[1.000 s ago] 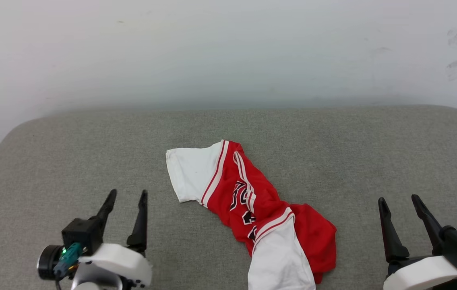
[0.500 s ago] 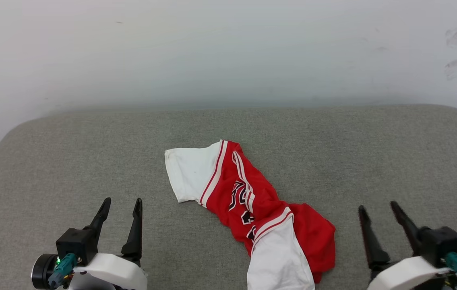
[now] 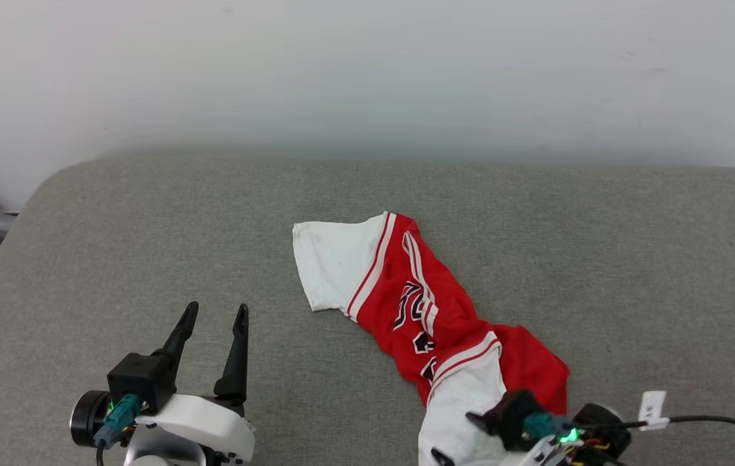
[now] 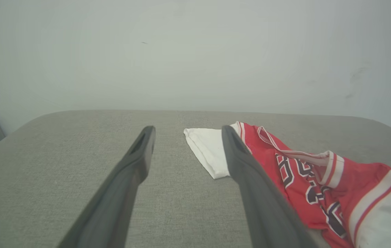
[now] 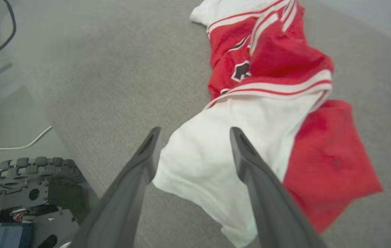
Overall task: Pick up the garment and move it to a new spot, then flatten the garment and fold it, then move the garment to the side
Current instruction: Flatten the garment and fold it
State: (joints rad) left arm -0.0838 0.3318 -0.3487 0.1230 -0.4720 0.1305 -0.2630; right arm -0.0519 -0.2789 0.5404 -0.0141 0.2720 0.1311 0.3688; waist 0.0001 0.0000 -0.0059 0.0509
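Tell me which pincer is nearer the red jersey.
Right. The right pincer is open over the white sleeve of the red jersey; the left pincer is apart, to its left.

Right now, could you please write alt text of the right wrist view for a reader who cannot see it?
The right gripper is open, its two dark fingers spread over the white sleeve of a crumpled red shirt on a grey cushion. The shirt has striped trim and dark numbers. Past the cushion's edge, lower left, are black machine parts.
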